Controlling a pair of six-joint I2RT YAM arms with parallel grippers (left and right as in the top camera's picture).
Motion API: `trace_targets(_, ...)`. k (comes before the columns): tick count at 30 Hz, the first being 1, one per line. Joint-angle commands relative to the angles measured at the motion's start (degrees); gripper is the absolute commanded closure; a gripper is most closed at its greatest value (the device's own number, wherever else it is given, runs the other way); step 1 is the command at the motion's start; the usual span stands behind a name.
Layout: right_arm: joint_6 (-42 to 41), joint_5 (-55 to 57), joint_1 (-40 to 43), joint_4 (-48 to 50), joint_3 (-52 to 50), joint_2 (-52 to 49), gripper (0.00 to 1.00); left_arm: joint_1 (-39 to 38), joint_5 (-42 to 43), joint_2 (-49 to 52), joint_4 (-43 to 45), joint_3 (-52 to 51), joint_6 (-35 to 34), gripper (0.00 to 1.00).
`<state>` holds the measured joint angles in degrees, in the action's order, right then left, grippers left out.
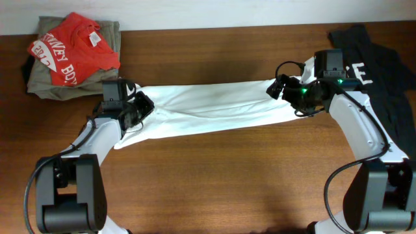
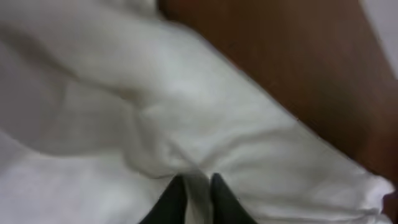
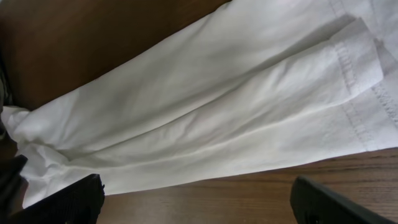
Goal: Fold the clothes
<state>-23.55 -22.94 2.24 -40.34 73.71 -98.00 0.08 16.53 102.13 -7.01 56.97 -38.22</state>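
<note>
Lying up and to the left of the white T-shirt (image 1: 208,107), a red shirt (image 1: 73,51) with white lettering rests on a folded olive garment (image 1: 112,31). At the T-shirt's left end the left gripper (image 2: 199,194) has its dark fingers nearly together, pinching a raised fold of the white cloth. The T-shirt itself lies as a long, creased band across the wooden table (image 1: 227,175), bunched at the left end. At its right end the right gripper (image 1: 281,88) is released, fingers spread wide beside the stitched hem, gripping nothing. Right of the T-shirt, a black shirt (image 1: 383,65) with white lettering lies crumpled.
</note>
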Motion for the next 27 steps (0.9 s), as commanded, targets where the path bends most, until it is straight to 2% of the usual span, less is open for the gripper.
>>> trace_targets(1,0.85,2.67,-0.46,-1.42,0.22,0.13,0.01,0.07,-1.01,2.86,6.71,0.31,0.26,0.99)
trace_targets(5,0.85,4.37,-0.46,-2.75,0.22,0.11,0.01,0.07,-1.36,8.7,23.43,0.31,0.26,0.99)
trace_targets(6,0.85,4.35,-0.46,-3.52,0.22,0.11,0.01,0.09,-1.57,10.34,29.9,0.31,0.26,0.93)
trace_targets(7,0.85,4.33,-0.46,-3.93,0.22,0.11,0.01,0.09,-1.97,10.69,31.43,0.31,0.28,0.35)
trace_targets(8,0.85,4.31,-0.48,-4.07,0.22,0.11,0.01,0.07,-1.9,10.69,31.56,0.31,0.28,0.01)
trace_targets(10,0.85,4.13,-0.46,-4.04,0.22,0.11,0.01,0.31,0.0,10.54,31.89,0.35,0.31,0.01)
trace_targets(12,0.85,3.91,-0.94,-4.04,0.22,0.11,0.02,2.08,5.79,8.76,31.71,0.5,0.37,0.01)
trace_targets(14,0.81,4.44,-2.45,-4.0,0.22,0.11,0.19,3.26,9.75,6.69,28.2,0.5,0.72,0.01)
trace_targets(15,0.59,6.62,-3.63,-3.82,0.22,0.11,0.21,3.39,10.51,5.57,24.06,0.52,0.72,0.01)
trace_targets(16,-1.66,13.03,-4.66,-3.91,0.2,0.11,0.1,3.3,10.69,4.37,14.8,0.52,0.72,0.01)
trace_targets(18,-7.3,21.9,-4.59,-3.8,-0.2,-0.04,0.09,2.38,9.05,4.37,2.1,0.5,0.76,0.01)
trace_targets(20,-7.89,22.18,-2.47,-3.1,-0.2,-2.62,0.09,1.03,2.45,4.39,-6.43,0.5,3.32,0.01)
trace_targets(23,-8.46,16.98,-0.66,-1.14,-0.2,-9.03,0.09,0.44,1.81,4.39,-6.34,0.5,3.3,0.01)
trace_targets(27,-8.2,12.57,-0.66,4.96,-0.2,-12.52,0.09,0.44,1.62,4.39,-6.36,0.5,3.3,0.01)
